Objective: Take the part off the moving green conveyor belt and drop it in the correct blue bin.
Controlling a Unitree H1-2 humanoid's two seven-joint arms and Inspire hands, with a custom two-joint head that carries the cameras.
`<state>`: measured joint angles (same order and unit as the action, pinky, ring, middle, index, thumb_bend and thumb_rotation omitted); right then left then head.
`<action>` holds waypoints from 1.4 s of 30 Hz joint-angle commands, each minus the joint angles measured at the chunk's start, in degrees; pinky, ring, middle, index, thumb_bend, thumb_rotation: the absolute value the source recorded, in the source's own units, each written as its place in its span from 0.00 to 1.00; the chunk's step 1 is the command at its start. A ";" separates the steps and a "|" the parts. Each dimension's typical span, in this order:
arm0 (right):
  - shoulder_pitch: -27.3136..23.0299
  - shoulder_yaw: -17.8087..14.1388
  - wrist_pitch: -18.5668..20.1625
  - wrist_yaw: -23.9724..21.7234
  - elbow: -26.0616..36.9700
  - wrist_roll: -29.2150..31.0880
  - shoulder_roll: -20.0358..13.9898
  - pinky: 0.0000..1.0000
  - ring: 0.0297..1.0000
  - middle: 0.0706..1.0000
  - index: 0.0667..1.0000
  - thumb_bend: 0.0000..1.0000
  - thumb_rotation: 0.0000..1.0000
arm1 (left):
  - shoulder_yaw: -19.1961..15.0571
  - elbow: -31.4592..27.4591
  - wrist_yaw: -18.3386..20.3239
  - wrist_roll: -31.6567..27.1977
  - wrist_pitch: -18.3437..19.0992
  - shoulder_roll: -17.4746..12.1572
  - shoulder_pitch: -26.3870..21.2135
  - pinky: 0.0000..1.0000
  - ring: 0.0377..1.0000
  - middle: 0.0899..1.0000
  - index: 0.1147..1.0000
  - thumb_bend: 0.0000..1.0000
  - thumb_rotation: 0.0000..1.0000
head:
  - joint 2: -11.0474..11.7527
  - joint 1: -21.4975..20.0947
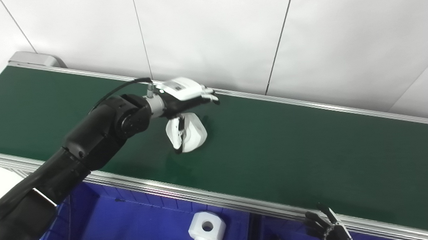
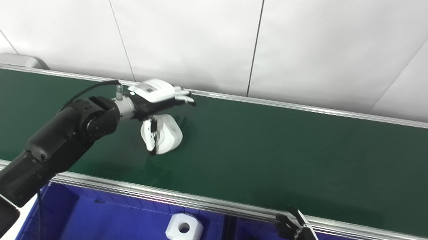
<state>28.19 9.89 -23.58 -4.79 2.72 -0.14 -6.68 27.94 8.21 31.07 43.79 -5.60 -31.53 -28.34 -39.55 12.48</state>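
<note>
Your left hand (image 1: 181, 94) reaches over the green conveyor belt (image 1: 296, 144), fingers (image 1: 208, 96) stretched flat past the white part (image 1: 192, 131), thumb alongside it, nothing gripped yet; the part sits directly beneath the palm.

Green belt (image 1: 296, 148) bare right of white part (image 1: 190, 133), left robot hand (image 1: 181, 96) spread over part, wall (image 1: 229, 27) close behind
</note>
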 commanded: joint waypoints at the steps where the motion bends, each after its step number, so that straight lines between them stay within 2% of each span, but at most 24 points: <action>1: -0.15 -0.49 -3.33 -0.61 0.83 1.23 0.36 0.73 0.77 0.78 0.88 0.76 0.30 | 0.47 0.99 -0.64 0.67 -1.23 0.26 -1.49 0.96 0.99 1.00 0.88 0.87 0.00 | 0.09 0.10; 4: -0.39 -0.77 -3.33 -0.63 0.65 1.02 0.36 0.73 0.77 0.78 0.88 0.75 0.32 | 0.77 1.16 -0.21 0.05 -2.39 0.77 -1.05 0.92 0.95 0.97 0.86 0.82 0.00 | 0.50 0.29; 6: -0.44 -0.94 -3.33 -0.65 0.59 0.95 0.39 0.73 0.77 0.78 0.88 0.75 0.33 | 1.18 0.98 1.36 -0.46 -2.09 0.95 -0.94 0.90 0.93 0.94 0.83 0.72 0.00 | 0.66 0.45; 11: -0.26 -1.47 -3.34 -1.13 0.49 1.92 0.55 0.72 0.76 0.78 0.88 0.75 0.34 | 2.12 -0.14 5.72 -0.96 0.61 1.55 0.00 0.86 0.90 0.89 0.82 0.60 0.02 | 1.15 0.94; 13: -0.21 -1.73 -3.34 -1.34 0.51 1.87 0.56 0.72 0.76 0.78 0.89 0.75 0.34 | 2.16 -0.23 6.10 -0.76 1.67 1.88 0.37 0.77 0.85 0.86 0.80 0.56 0.01 | 1.30 1.06; 15: -0.07 -1.95 -3.33 -1.53 0.59 2.11 0.74 0.72 0.76 0.78 0.89 0.75 0.35 | 2.28 -0.33 5.61 -0.42 2.11 2.19 0.77 0.67 0.76 0.79 0.75 0.50 0.00 | 1.39 1.21; 16: -0.03 -2.04 -3.34 -1.64 0.65 2.10 0.77 0.72 0.76 0.78 0.89 0.75 0.35 | 1.97 -0.30 4.21 -0.57 1.70 2.46 1.22 0.66 0.76 0.79 0.75 0.50 0.00 | 1.31 1.37; 17: -0.01 -2.11 -3.34 -1.72 0.70 2.07 0.78 0.72 0.76 0.78 0.89 0.75 0.36 | 1.72 -0.27 3.19 -0.70 1.38 2.65 1.54 0.58 0.66 0.70 0.66 0.50 0.00 | 1.31 1.37; 18: 0.09 -2.19 -3.34 -1.65 0.76 1.89 0.83 0.72 0.76 0.78 0.89 0.75 0.36 | 1.23 -0.08 2.36 -1.32 1.24 2.98 1.92 0.55 0.62 0.67 0.63 0.49 0.00 | 1.43 1.58; 19: 0.19 -2.26 -3.33 -1.60 0.81 1.80 0.89 0.72 0.76 0.78 0.89 0.75 0.36 | 0.50 0.36 1.56 -2.59 0.90 3.35 2.32 0.54 0.59 0.63 0.53 0.50 0.02 | 1.36 1.61; 21: 0.26 -2.38 -3.34 -1.61 0.88 1.70 0.92 0.72 0.76 0.78 0.89 0.75 0.36 | -1.00 1.22 0.24 -5.18 0.32 4.02 3.01 0.52 0.54 0.51 0.43 0.51 0.00 | 1.21 1.62; 23: 0.29 -2.50 -3.34 -1.53 0.97 1.56 1.00 0.71 0.76 0.78 0.89 0.75 0.37 | -2.29 1.76 -0.87 -7.45 -0.45 4.50 3.65 0.45 0.43 0.46 0.44 0.50 0.00 | 1.09 1.56; 27: 0.55 -2.72 -3.33 -1.26 1.16 1.35 1.39 0.69 0.74 0.77 0.88 0.75 0.38 | -3.52 1.86 -1.99 -9.85 -1.22 4.78 4.59 0.41 0.39 0.43 0.46 0.50 0.00 | 0.70 1.32; 31: 1.14 -2.52 -3.34 -1.53 1.69 1.37 1.58 0.70 0.75 0.77 0.88 0.74 0.39 | -6.37 0.76 -4.22 -13.65 -1.91 5.38 6.68 0.39 0.38 0.42 0.47 0.50 0.00 | 0.17 0.66; 33: 1.50 -2.46 -3.34 -1.59 2.08 1.33 1.68 0.70 0.75 0.77 0.88 0.74 0.38 | -8.42 -1.79 -5.28 -15.62 -1.41 5.68 8.31 0.40 0.38 0.42 0.47 0.50 0.00 | -0.47 0.07; 36: 2.19 -2.32 -3.33 -1.37 3.04 0.72 1.78 0.70 0.75 0.77 0.88 0.74 0.39 | -13.16 -7.07 -7.66 -21.81 -2.59 6.62 12.44 0.42 0.40 0.47 0.43 0.50 0.00 | -1.88 -1.17; 38: 2.67 -2.15 -3.30 -1.27 3.71 0.46 1.93 0.70 0.75 0.77 0.88 0.75 0.39 | -14.86 -10.31 -7.96 -23.68 -2.33 6.81 14.43 0.44 0.41 0.47 0.43 0.50 0.00 | -2.84 -2.11; 42: 3.69 -1.47 -3.09 -1.06 5.62 -0.31 2.38 0.71 0.76 0.77 0.88 0.74 0.38 | -17.65 -15.48 -9.07 -27.96 -4.61 6.77 19.11 0.47 0.43 0.47 0.42 0.50 0.00 | -5.51 -4.22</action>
<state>30.87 8.13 -23.60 -5.92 5.94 -0.07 -4.78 11.37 -4.93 23.82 17.88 -7.82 -24.48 -9.56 -44.55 8.62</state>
